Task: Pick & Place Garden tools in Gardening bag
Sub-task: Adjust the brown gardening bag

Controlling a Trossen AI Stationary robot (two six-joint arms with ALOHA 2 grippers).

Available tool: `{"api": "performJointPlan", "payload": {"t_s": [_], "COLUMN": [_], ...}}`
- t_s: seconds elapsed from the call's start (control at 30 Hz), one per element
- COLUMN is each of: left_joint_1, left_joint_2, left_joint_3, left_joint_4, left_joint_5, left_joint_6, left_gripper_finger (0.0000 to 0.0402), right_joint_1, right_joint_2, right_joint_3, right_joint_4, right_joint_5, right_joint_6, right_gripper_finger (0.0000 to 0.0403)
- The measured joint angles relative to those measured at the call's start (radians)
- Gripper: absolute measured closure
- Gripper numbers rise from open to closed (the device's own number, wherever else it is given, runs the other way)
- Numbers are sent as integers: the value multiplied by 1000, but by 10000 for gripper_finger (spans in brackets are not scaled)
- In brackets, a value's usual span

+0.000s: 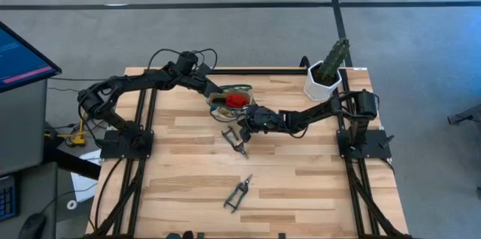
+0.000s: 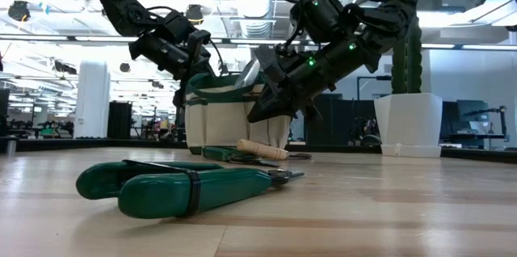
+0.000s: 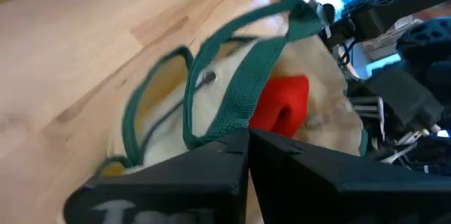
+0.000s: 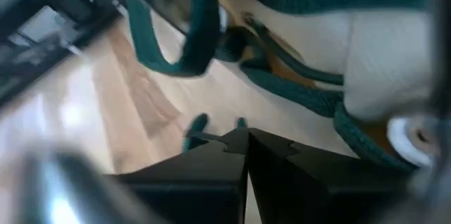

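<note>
Things are split between bag and table: from the high view I see the cream fabric gardening bag with dark green trim (image 1: 231, 98) at the far middle of the wooden table (image 1: 301, 186), and a soft red cloth item already sits inside it. A thin wooden-handled tool (image 1: 234, 139) lies just in front of the bag beside one pair of dark green-handled pruning shears (image 1: 238, 193), and another pair lies well apart, towards the near edge.

My left gripper (image 1: 211, 95) hovers at the bag's left rim, fingers clenched with nothing between them; its wrist view looks at a slant past a green handle at the red cloth. My right gripper (image 1: 248, 118) hangs beside the bag, above the wooden-handled tool, also clamped shut and empty.

I judge the next step is picking up that nearby tool. To do it well I'd open the right fingers first, come down square across the handle, and keep clear of the bag's loose green straps, which could snag. A white pot holding a green cactus (image 1: 327, 76) stands at the far right corner, out of the way.
</note>
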Motion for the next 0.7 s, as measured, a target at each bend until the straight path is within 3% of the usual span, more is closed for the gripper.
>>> {"api": "performJointPlan", "payload": {"t_s": [0.27,0.7], "left_joint_1": [-3,-72], "left_joint_2": [-9,-158], "left_joint_3": [-1,-1], "left_joint_4": [-68,-184], "left_joint_5": [48,32], "left_joint_6": [-15,-66], "left_gripper_finger": [401,401], "right_joint_1": [-70,-194], "right_joint_2": [0,0], "right_joint_3": [0,0], "right_joint_4": [0,16], "right_joint_5": [-5,-61], "right_joint_6": [-42,-114], "right_gripper_finger": [403,403]}}
